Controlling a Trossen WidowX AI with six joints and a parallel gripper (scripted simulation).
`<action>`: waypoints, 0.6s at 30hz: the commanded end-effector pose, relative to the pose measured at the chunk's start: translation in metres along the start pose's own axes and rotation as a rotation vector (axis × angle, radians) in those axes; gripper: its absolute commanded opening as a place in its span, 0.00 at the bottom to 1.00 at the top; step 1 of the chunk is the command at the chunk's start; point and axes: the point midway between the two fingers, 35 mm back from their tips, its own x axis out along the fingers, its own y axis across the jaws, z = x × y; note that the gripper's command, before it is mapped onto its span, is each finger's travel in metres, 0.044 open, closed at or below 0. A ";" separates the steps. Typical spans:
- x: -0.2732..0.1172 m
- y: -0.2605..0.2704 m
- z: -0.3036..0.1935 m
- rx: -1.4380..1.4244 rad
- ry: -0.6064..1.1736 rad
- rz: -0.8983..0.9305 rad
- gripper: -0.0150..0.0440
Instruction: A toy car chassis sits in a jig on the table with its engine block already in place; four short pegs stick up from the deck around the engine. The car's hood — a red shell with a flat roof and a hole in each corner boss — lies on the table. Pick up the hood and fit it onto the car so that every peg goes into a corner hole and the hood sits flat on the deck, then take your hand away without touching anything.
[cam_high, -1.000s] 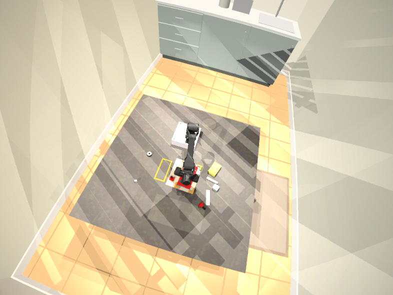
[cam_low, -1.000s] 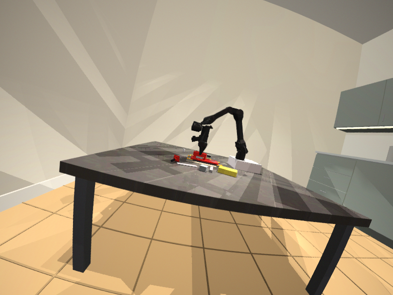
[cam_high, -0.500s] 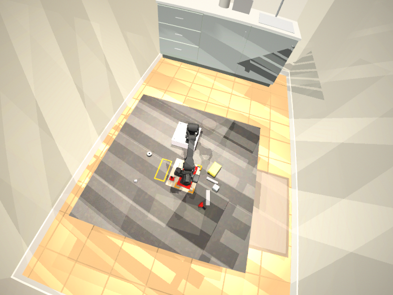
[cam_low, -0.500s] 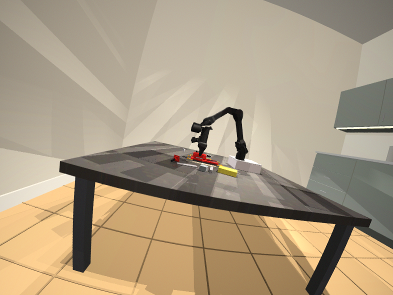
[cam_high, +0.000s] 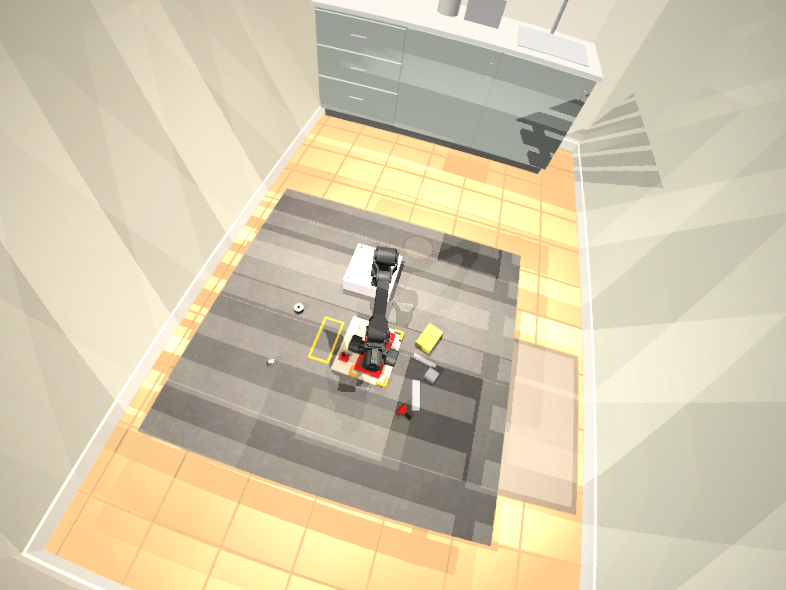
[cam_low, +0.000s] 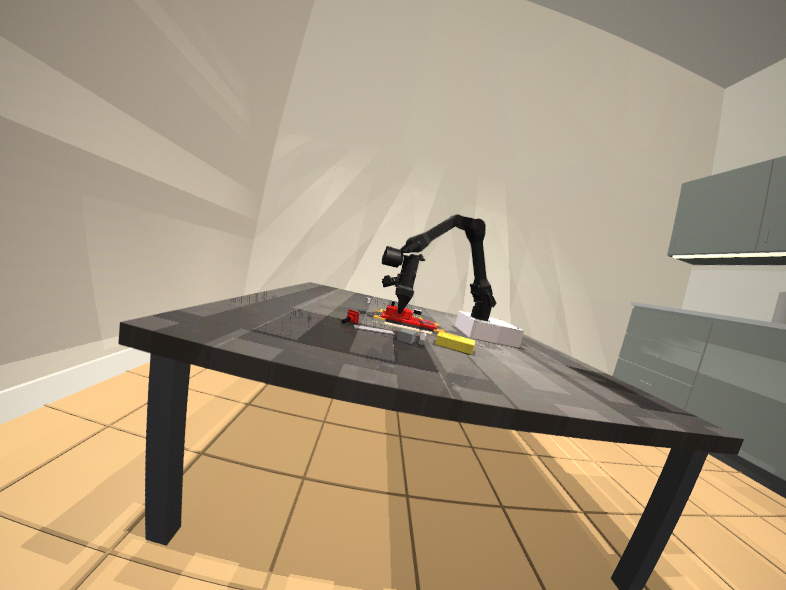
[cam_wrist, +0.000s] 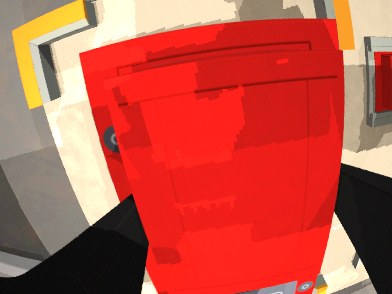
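Observation:
The red hood (cam_wrist: 250, 175) (cam_low: 394, 312) is between the fingers of my gripper (cam_wrist: 238, 188) (cam_low: 401, 308), which is shut on its two sides. The red chassis (cam_wrist: 200, 37) (cam_low: 424, 324) lies in the cream jig (cam_wrist: 75, 150) (cam_high: 339, 367) under the hood. In the exterior view no clear gap shows between hood and deck. In the wrist view the chassis shows past the hood's far and left edges, with a grey ring (cam_wrist: 113, 138) beside the left edge. The engine and corner holes are hidden. I cannot tell whether the pegs are in the holes or the hood is flat.
A yellow block (cam_high: 429, 337) (cam_low: 455, 343), a grey block (cam_high: 431, 375), a white bar (cam_high: 415, 395) and a red and black part (cam_high: 403, 410) (cam_low: 352, 316) lie beside the jig. A small red part (cam_wrist: 384, 82) sits in a grey frame on the jig. Yellow corner brackets (cam_wrist: 25, 60) flank the chassis.

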 end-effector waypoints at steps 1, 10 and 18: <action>0.000 0.000 0.000 0.000 0.000 0.000 0.34; 0.000 0.000 0.000 0.000 0.000 0.000 0.74; 0.000 0.000 0.000 0.000 0.000 0.000 1.00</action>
